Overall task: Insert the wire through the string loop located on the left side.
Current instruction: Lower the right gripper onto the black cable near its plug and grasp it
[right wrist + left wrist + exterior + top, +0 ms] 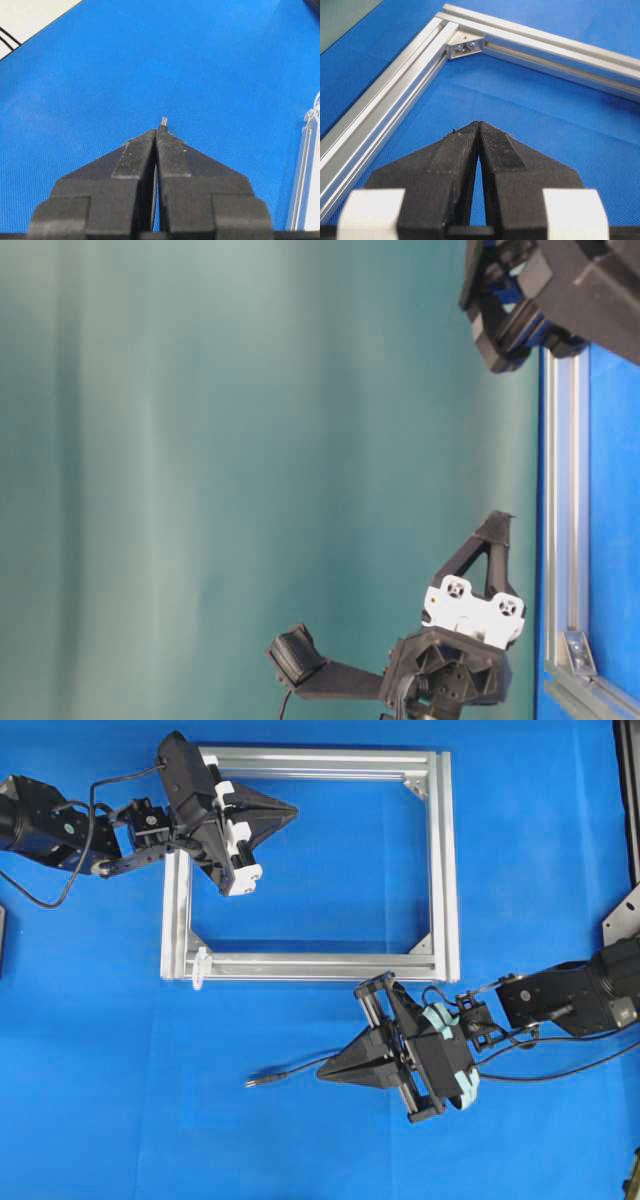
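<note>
STEP: pre-grasp — I see both grippers closed, empty: left gripper [290, 812], right gripper [325, 1072] | NEXT: open the right, clamp thin black plug-tipped wire [300, 1071], aim at small white string loop [199, 968] on silver aluminium frame [440, 860].

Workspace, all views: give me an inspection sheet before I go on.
Surface: blue cloth, flat.
Job's things: wire on the cloth below the aluminium frame, plug tip pointing left; string loop at the frame's lower-left corner, not yet threaded.
Clutter: nothing seen.
Grippers: left gripper shut, empty, over the frame's upper-left part; right gripper shut over the wire, plug end showing past its fingers; grip cannot be confirmed.
Cables: black arm cables trail on the right.
Surroundings: teal backdrop.
</note>
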`<state>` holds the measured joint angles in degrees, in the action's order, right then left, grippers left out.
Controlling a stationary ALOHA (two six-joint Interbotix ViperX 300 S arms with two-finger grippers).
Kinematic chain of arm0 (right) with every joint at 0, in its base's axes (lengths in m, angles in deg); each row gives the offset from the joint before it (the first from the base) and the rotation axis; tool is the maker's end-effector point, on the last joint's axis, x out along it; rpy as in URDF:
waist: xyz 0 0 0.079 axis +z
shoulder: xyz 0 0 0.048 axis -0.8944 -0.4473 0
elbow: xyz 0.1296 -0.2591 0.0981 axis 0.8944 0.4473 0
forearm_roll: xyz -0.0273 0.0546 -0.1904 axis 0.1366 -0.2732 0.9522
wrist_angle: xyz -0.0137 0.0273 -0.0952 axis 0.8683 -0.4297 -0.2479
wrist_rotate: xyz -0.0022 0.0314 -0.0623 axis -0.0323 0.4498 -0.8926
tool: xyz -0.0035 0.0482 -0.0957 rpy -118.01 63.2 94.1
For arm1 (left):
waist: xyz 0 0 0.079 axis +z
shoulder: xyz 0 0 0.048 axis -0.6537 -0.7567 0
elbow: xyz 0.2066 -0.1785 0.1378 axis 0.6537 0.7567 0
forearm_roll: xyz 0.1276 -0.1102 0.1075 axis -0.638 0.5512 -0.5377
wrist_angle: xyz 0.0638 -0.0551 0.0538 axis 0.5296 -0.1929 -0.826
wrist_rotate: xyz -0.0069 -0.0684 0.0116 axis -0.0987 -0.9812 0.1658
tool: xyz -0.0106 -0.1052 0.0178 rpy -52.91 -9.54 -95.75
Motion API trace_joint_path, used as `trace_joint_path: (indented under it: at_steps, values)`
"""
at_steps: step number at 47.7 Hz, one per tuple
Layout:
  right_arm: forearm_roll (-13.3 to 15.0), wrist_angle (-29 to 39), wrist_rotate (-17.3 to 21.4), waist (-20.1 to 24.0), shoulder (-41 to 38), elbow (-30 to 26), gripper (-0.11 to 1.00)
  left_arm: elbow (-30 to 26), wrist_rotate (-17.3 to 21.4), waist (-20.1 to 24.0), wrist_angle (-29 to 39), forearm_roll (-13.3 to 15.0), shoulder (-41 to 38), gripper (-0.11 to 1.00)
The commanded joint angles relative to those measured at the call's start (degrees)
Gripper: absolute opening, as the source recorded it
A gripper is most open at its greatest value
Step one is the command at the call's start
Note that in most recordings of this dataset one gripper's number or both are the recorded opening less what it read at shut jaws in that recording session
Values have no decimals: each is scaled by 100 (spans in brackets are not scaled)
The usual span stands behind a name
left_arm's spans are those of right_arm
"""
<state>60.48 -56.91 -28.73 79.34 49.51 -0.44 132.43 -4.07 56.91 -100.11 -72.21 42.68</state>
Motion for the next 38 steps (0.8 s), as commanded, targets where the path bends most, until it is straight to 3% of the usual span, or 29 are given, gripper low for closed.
trace_joint_path:
  at_steps: [1,17,28,33,38]
  values:
    - [-9,-35,44,44,281,-44,1,-62,-35,-53,79,-79,229,0]
    - [-9,396,88,35,299,-123,-2,-62,-35,-62,149,-97,255,0]
    - [-9,431,334,9,299,-123,-1,-53,-26,-62,149,-105,255,0]
    - [-18,431,448,9,290,-123,15,-53,-26,-62,149,-105,246,0]
    - [-105,483,510,9,290,-132,44,-53,-26,-62,149,-97,246,0]
